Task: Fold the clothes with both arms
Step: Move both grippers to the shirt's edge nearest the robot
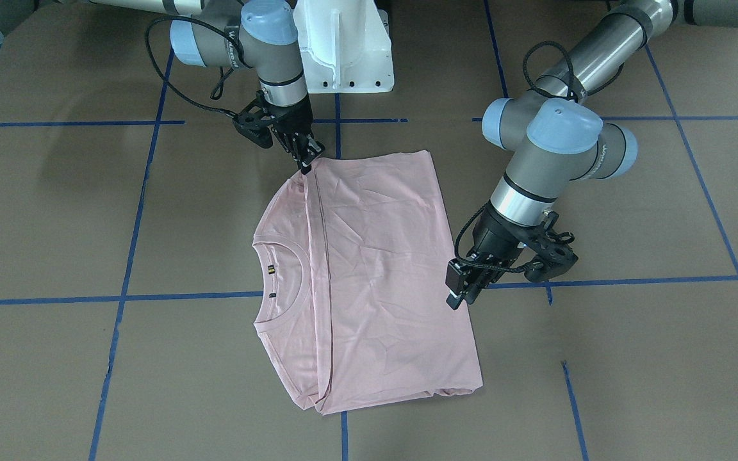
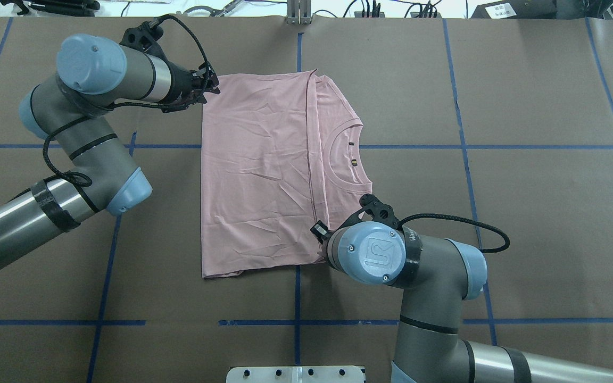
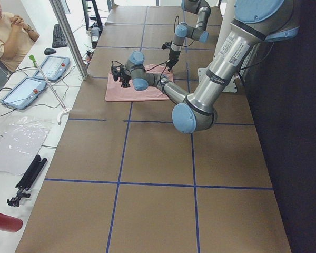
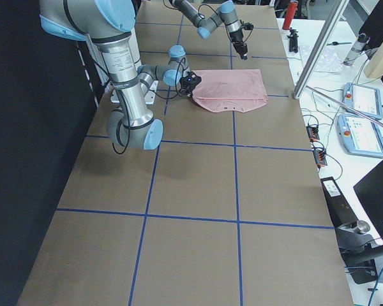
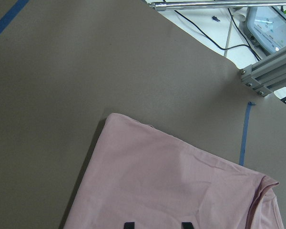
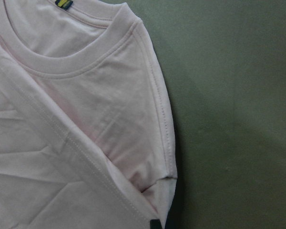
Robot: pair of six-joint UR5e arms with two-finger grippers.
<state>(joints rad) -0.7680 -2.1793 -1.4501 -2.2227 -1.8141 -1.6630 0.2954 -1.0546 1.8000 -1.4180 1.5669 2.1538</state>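
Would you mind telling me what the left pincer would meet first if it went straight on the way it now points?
Most likely the pink T-shirt: the left pincer aims at its edge near a corner, with the table right beneath. Its height above the cloth is unclear.

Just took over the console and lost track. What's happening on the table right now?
A pink T-shirt lies flat on the table, its lower half already folded over toward the collar. The left gripper hovers open by the shirt's far left corner. The right gripper sits at the near corner of the folded edge; it grips the cloth.
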